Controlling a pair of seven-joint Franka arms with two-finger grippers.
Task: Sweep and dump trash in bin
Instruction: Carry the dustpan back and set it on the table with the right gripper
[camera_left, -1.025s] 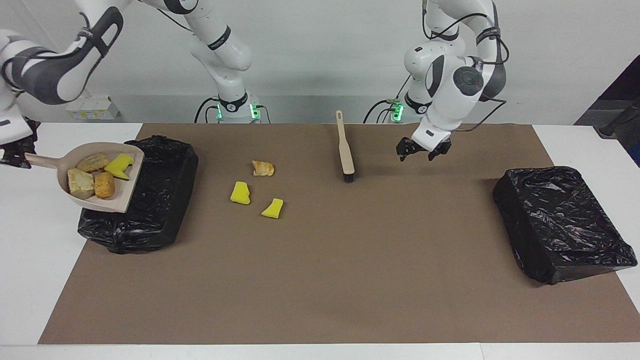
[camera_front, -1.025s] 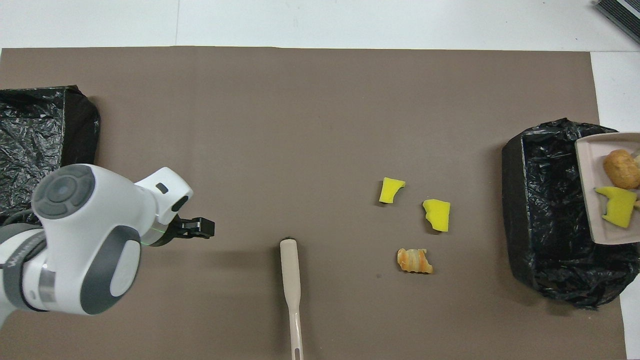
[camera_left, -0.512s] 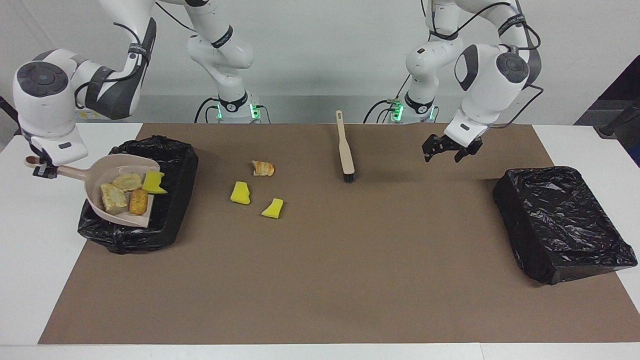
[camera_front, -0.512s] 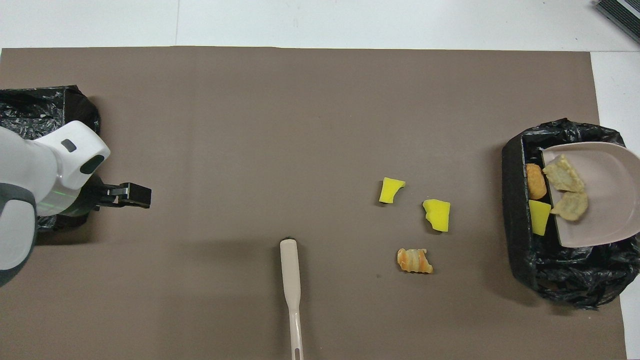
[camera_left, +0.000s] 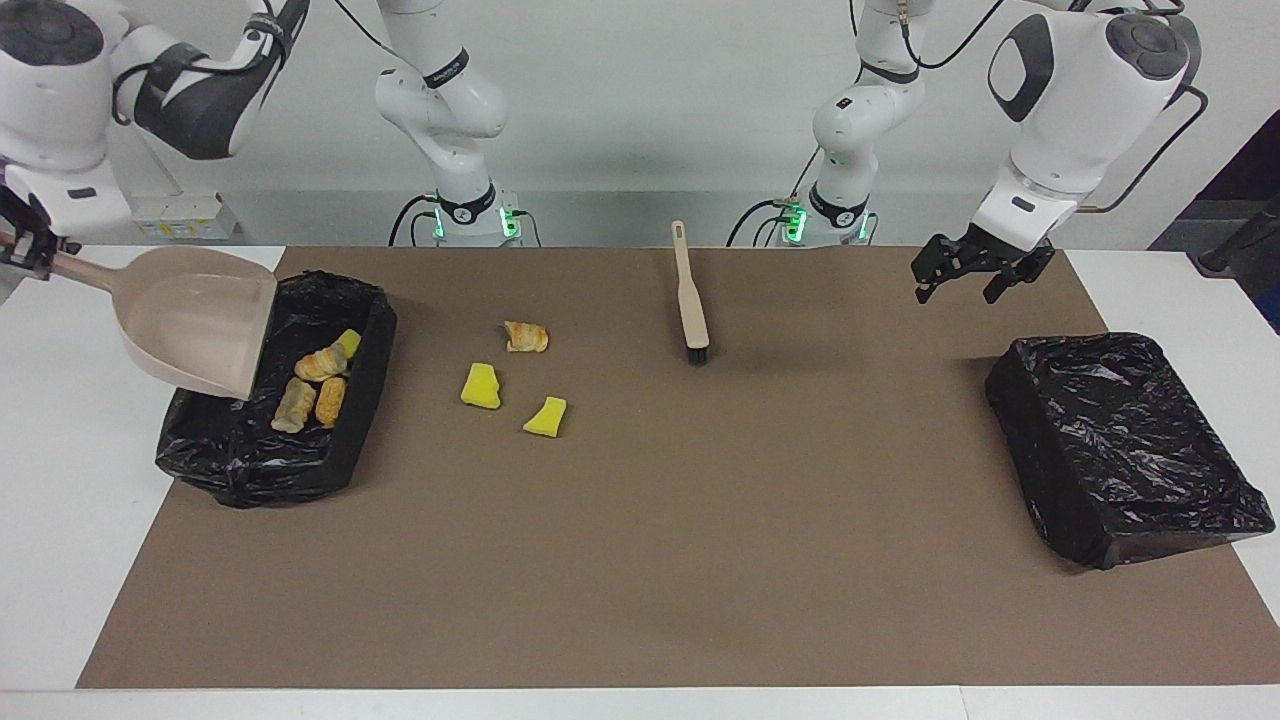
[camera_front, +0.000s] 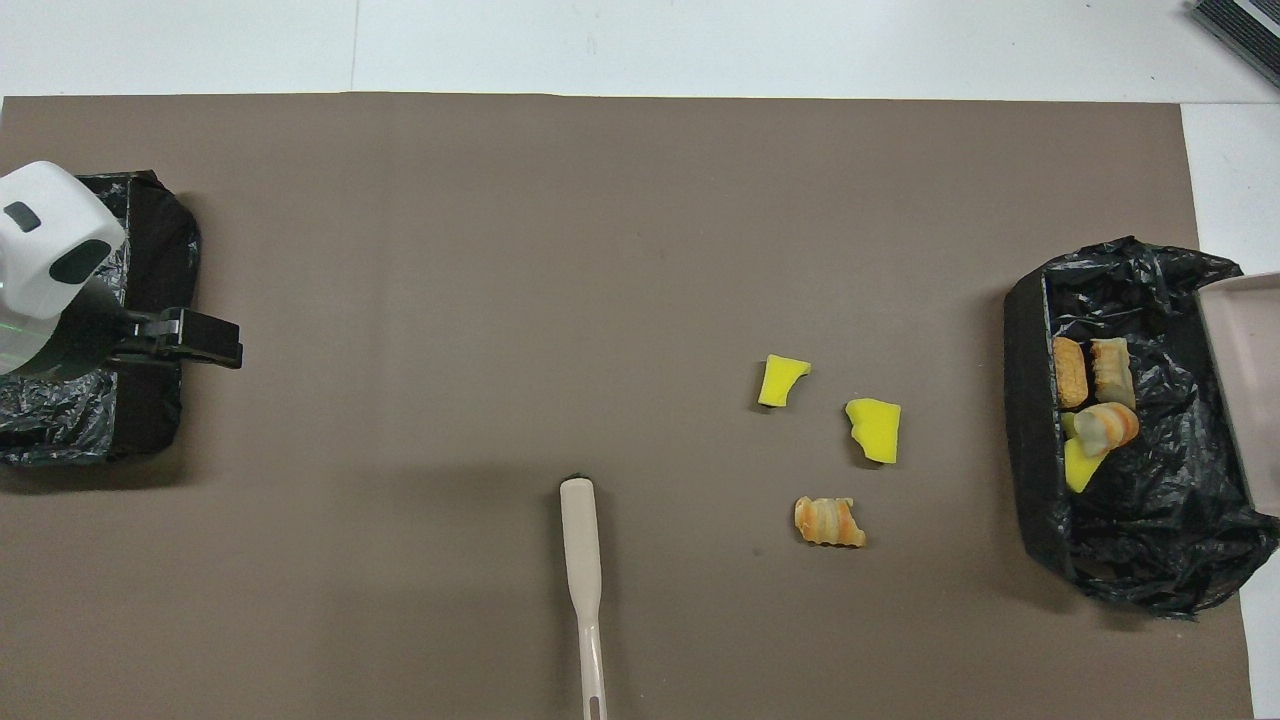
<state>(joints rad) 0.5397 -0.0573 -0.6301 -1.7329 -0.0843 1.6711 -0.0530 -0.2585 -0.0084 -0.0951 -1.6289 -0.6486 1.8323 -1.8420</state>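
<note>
Reading the facing view from its left edge: your right gripper (camera_left: 22, 240), clamped on the handle of the dustpan (camera_left: 195, 325), holds the emptied pan tilted mouth-down over the bin (camera_left: 330, 460) at the right arm's end of the table; four pieces of trash (camera_left: 315, 385) lie inside it. Three scraps remain on the brown mat (camera_left: 640, 580): a bread-like lump (camera_left: 526, 337) and two yellow sponge chunks (camera_left: 481, 386) (camera_left: 545, 417), toward mid-table from the pan's mouth. The brush (camera_left: 690, 295) lies next, its long axis running toward the robots. Your left gripper (camera_left: 978, 275) hangs with fingers spread, empty, near the second bin (camera_left: 1125, 450); it appears the closer to the brush.
</note>
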